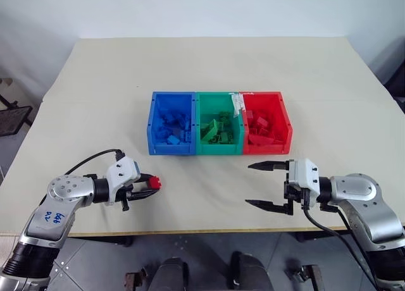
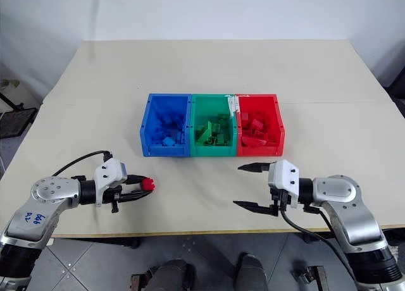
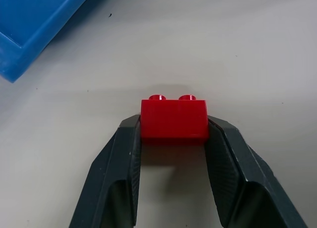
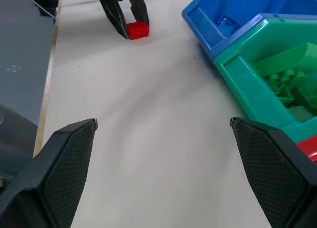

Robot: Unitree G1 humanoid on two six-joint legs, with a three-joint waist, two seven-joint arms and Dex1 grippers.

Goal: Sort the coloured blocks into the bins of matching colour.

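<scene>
In the left wrist view the blue bin (image 3: 34, 25) is cut off by the picture's edge, so just one corner of its rim and wall shows. The red brick (image 3: 174, 118) hides the inner faces of the left gripper's fingertips (image 3: 130, 134), and the brick's underside cannot be seen. In the right wrist view the green bin (image 4: 257, 89) and the red bin (image 4: 309, 148) run out of frame. In the head views the bricks heaped in the bins are too small to count.
</scene>
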